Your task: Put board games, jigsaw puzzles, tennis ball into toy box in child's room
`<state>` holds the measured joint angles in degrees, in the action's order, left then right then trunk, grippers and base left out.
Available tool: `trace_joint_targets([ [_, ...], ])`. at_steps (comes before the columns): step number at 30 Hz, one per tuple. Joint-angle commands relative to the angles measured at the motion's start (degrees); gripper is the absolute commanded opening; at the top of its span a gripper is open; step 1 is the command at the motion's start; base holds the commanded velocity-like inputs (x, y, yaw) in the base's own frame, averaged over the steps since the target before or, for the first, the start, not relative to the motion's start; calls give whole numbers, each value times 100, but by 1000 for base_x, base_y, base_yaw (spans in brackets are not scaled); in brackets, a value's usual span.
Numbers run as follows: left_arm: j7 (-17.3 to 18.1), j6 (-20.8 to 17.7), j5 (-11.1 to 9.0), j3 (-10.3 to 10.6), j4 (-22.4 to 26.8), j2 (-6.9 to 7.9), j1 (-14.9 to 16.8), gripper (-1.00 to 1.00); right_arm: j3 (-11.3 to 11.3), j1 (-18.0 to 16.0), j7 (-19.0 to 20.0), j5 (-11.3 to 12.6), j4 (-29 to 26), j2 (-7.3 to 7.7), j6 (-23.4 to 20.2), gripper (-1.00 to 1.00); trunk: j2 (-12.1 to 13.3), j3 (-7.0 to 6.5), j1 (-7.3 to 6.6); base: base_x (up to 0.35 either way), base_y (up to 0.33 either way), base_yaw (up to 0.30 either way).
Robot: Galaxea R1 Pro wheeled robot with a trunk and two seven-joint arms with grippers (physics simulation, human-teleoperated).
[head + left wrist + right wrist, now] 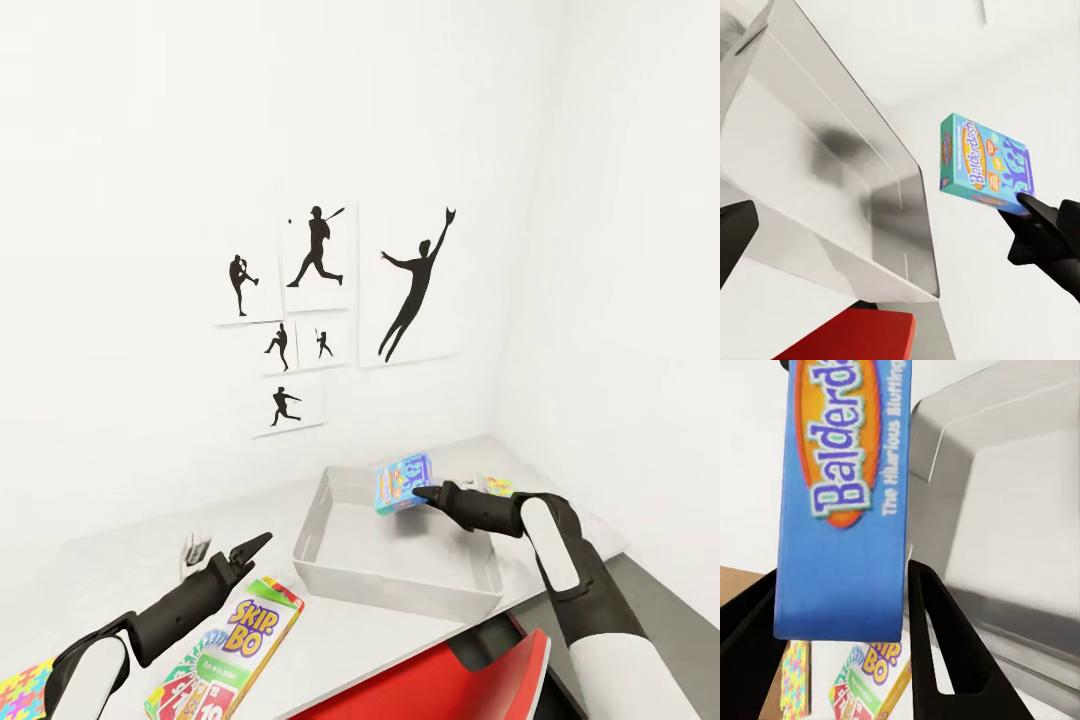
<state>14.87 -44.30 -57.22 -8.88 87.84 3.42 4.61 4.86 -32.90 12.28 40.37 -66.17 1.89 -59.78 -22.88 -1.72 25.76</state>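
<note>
1. Lying flat on the table [120, 555] nearest the robot: Skip-Bo box [228, 655], just beside the left gripper [256, 546], jaws wide apart and holding nothing.
2. Sitting farther back on the same table: toy box [395, 578], its grey floor bare.
3. Hanging above the bin's far end: blue Balderdash box [403, 483], clamped in the right gripper [420, 494].

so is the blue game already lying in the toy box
No, the blue game is held in the right gripper above the toy box, not resting inside it.
</note>
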Motion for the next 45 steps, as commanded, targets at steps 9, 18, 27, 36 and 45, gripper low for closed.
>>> trace_joint_targets([
  [9, 27, -35, -1, -31, -11, 0, -3, 100, 37, -85, -522, -41, 135, -443, 244, -100, -4, 2, 2, 0, 0, 0],
  [18, 25, -35, 0, -40, -12, 1, -4, 100, 39, -95, -611, -35, 154, -606, 360, -100, -4, 2, 2, 0, 0, 0],
  [27, 24, -35, 5, -43, -17, 1, -4, 100, 34, -95, -735, -38, 177, -803, 376, -100, -4, 2, 2, 0, 0, 0],
  [36, 44, -38, -18, -40, -17, 1, -4, 100, 37, -202, -1113, 33, 449, -962, 385, -100, -4, 32, 2, 0, 0, 0],
  [45, 274, -74, -23, -42, -15, 7, -10, 100, 34, -524, -1186, 558, 1155, -986, 465, -100, -4, 106, 2, 0, 0, 0],
])
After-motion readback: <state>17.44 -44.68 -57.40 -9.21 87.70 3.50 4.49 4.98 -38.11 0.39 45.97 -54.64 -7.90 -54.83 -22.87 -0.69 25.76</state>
